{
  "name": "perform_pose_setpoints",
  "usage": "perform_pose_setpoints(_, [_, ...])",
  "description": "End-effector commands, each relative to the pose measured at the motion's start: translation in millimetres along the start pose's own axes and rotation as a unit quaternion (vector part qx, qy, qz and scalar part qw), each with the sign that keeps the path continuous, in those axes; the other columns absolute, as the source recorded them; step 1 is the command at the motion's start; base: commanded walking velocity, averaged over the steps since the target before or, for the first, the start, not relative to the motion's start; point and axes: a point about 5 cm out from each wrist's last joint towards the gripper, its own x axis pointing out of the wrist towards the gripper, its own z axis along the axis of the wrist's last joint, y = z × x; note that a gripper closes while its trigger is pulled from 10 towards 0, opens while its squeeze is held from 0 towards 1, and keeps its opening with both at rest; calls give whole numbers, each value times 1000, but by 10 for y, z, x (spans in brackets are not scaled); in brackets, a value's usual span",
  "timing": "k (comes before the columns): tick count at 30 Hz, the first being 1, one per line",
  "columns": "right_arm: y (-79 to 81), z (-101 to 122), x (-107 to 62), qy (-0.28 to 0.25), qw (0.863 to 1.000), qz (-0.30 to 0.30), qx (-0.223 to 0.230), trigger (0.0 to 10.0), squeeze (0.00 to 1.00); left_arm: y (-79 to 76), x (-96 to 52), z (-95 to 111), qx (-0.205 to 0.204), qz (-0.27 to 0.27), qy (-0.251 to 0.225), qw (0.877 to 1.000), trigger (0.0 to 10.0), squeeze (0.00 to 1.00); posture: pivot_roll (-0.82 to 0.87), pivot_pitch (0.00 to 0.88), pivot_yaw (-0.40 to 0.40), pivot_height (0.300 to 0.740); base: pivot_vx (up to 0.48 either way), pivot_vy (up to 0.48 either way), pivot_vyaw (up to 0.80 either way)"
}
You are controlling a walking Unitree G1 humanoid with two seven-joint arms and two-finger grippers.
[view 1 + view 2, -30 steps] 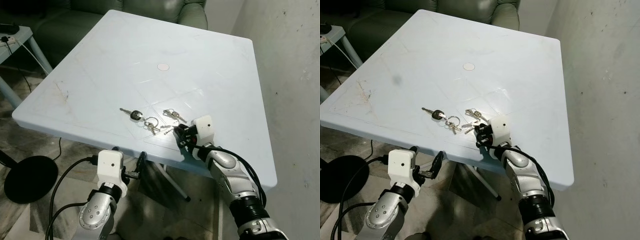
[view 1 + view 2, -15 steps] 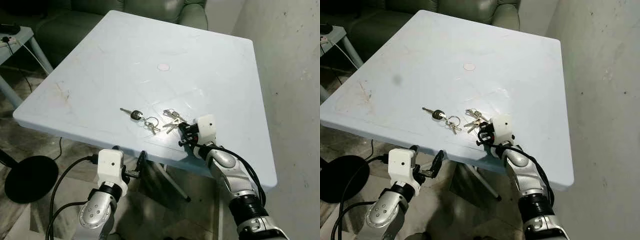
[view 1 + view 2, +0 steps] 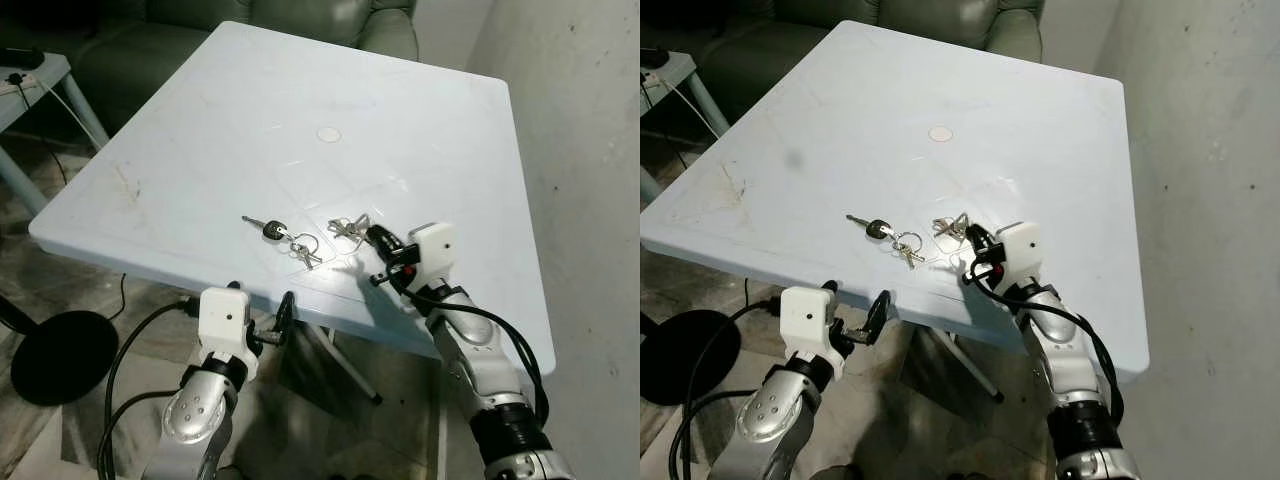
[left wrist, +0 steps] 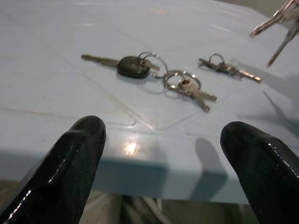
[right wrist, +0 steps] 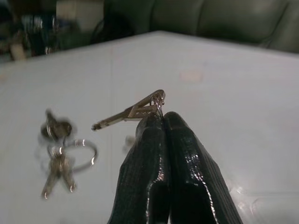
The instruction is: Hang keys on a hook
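Lifted since a second ago, the small key bunch (image 5: pixel 140 111) is now held just above the table (image 3: pixel 200 130), pinched in the right gripper (image 5: pixel 161 122) so it can be carried to a hook. Two more key bunches are left lying on the table: the black-headed key set (image 3: pixel 285 238) and another small bunch (image 4: pixel 224 68). The left gripper (image 4: pixel 161 154) is held spread wide near the table edge.

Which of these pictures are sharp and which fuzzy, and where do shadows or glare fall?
Eye views: sharp, evenly lit; the right gripper casts a soft shadow on the table. Left wrist view: the black-headed key is fairly crisp, the left gripper's fingers loom sharp, with a spot of glare on the table edge. Right wrist view: the pinched keys are sharp, the bunch behind and the sofa smeared.
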Motion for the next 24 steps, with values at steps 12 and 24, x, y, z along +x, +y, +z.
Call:
perform_pose_setpoints(12, [-26, 79, -284, -26, 995, -87, 35, 10000, 0, 125, 280, 82, 15, 3, -22, 1000, 10000, 0, 55, 0, -21, 740, 0, 0, 0])
perform_pose_setpoints(24, [-153, 161, -291, -25, 986, -162, 15, 10000, 0, 328, 581, 281, 3, 25, -53, 998, 10000, 0, 39, 0, -1, 740, 0, 0, 0])
